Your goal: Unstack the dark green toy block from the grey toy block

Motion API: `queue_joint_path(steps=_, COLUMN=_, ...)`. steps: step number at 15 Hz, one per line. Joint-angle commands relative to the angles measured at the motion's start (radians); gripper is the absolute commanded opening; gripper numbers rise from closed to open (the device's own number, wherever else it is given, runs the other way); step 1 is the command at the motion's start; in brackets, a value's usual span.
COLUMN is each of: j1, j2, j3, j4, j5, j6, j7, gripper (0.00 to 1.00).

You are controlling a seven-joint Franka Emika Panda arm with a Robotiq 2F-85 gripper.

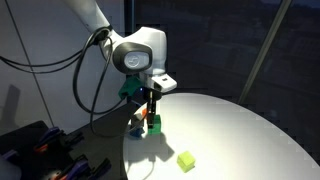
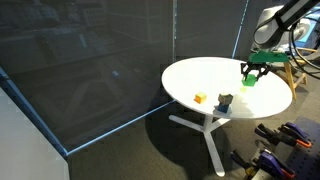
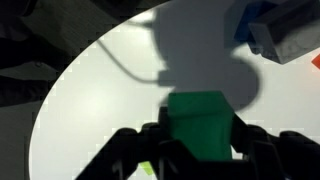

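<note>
My gripper [image 3: 200,150] is shut on the dark green toy block [image 3: 200,120], which fills the space between the fingers in the wrist view. In both exterior views the gripper [image 1: 152,116] [image 2: 249,73] holds the green block [image 1: 155,125] [image 2: 249,80] well above the round white table [image 1: 240,130]. The block does not touch the table. The grey toy block [image 3: 285,35] stands on a blue block apart from the green one, beside the gripper [image 1: 135,125], nearer the table's edge [image 2: 225,102].
An orange-red cube [image 1: 143,129] sits right by the grey block and shows at the wrist view's edge [image 3: 315,62]. A paler yellow-green cube [image 1: 186,160] lies on its own [image 2: 200,98]. Dark glass walls stand beyond the table. Cables hang from the arm and gear lies on a dark bench.
</note>
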Motion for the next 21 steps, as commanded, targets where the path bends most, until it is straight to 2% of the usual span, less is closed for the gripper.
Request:
queue_joint_path(steps=1, j1=0.0, j2=0.075, j3=-0.007, j4=0.049, j5=0.035, j6=0.018, j7=0.004, gripper=0.31)
queue_joint_path(steps=10, j1=0.018, j2=0.181, j3=-0.015, j4=0.064, j5=0.081, j6=0.079, j7=-0.022, gripper=0.31)
queue_joint_path(steps=20, j1=0.025, j2=0.234, j3=-0.015, j4=0.07, j5=0.111, j6=0.129, j7=-0.049, gripper=0.31)
queue_joint_path(steps=21, j1=0.027, j2=0.235, j3=-0.016, j4=0.07, j5=0.112, j6=0.131, j7=-0.051, gripper=0.81)
